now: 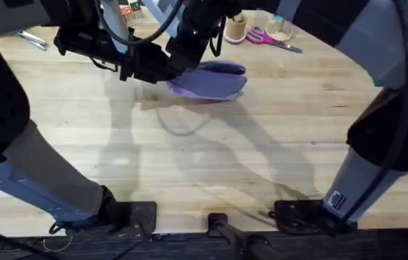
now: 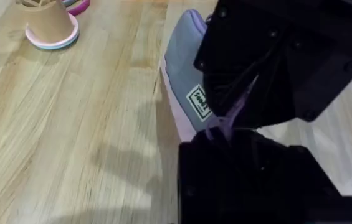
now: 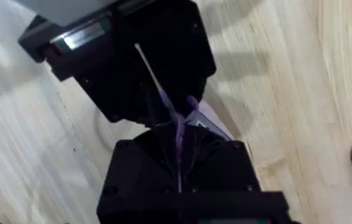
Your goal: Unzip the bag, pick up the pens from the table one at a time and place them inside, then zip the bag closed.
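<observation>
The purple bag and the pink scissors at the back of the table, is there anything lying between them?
No. In the overhead view the stretch between the bag and the scissors is bare table; a tan cup stands beside the scissors.

Work surface: pale wooden plank tabletop (image 1: pixel 211 159), light from above, soft dark shadows cast across its middle. At the far edge: pink-handled scissors (image 1: pixel 270 39) and a small tan cup-like holder (image 1: pixel 235 27) on a pink and white ring base. Beyond the far edge it is dark; no walls or windows discernible.
</observation>
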Action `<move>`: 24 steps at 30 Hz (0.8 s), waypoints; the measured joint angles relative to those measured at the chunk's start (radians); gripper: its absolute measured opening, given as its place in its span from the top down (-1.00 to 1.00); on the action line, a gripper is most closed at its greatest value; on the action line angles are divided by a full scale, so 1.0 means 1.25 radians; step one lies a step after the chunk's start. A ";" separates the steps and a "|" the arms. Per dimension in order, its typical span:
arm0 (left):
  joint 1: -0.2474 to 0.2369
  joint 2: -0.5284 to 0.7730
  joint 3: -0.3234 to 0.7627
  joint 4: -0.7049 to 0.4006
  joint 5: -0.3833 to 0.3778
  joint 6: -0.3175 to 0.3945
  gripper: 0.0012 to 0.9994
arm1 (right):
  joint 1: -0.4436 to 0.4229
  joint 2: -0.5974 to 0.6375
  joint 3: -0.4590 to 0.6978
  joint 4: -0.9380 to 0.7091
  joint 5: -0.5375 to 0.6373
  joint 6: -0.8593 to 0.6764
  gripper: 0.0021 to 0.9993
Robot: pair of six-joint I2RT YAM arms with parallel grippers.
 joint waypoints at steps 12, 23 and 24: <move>0.000 0.000 0.000 0.000 -0.001 -0.001 0.92 | -0.008 0.000 0.000 -0.003 -0.009 -0.002 0.94; -0.005 0.000 0.000 -0.005 -0.003 -0.002 0.92 | -0.019 0.000 0.000 -0.016 -0.038 -0.033 0.94; -0.006 0.000 0.000 -0.005 -0.003 -0.002 0.92 | -0.021 0.000 0.000 -0.017 -0.042 -0.039 0.94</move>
